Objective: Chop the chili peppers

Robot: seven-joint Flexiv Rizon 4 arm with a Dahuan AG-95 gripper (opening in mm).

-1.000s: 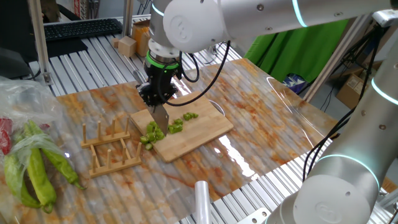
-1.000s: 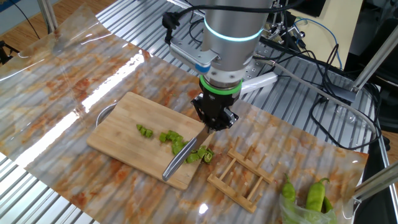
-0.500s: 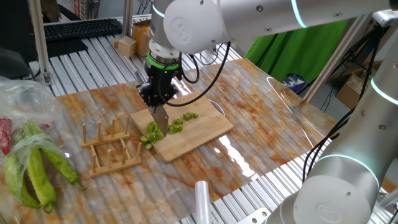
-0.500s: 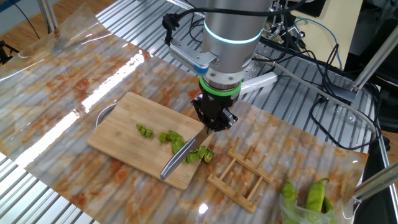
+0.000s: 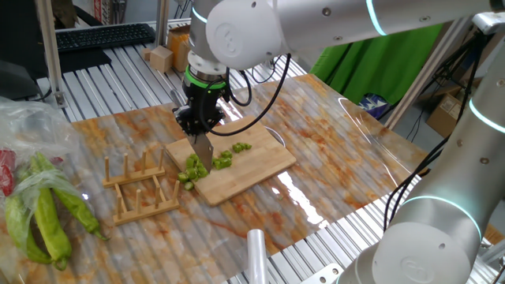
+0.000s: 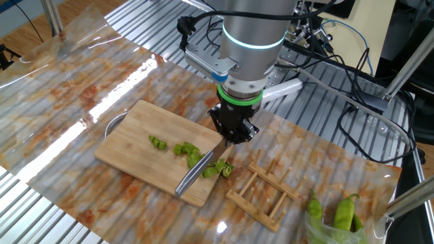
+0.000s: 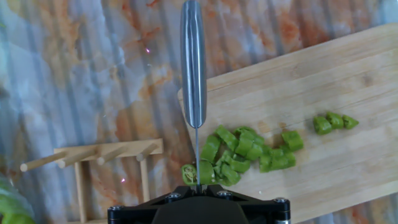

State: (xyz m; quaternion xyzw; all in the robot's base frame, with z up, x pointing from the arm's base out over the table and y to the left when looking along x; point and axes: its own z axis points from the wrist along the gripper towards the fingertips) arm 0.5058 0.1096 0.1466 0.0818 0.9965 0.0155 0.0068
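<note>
A knife (image 6: 199,169) is held clamped by its blade in the closed claw (image 6: 231,132) of the robot arm, pointed straight down over a bamboo cutting board (image 6: 139,129) on the marble-patterned surface (image 6: 68,88). In the hand view, the blade (image 7: 193,68) is seen edge-on, running away from the claw to the handle, which reaches past the board's edge. The chili peppers (image 7: 239,152) are seen already cut into bright-green chunks, heaped on the board beside the blade near the claw, with a smaller cluster (image 7: 334,122) lying apart farther along the board. A wooden rack (image 5: 138,189) is set just beside the board. Larger uncut green peppers (image 5: 47,217) are seen in a clear plastic bag (image 5: 24,126) at the surface's far end.
</note>
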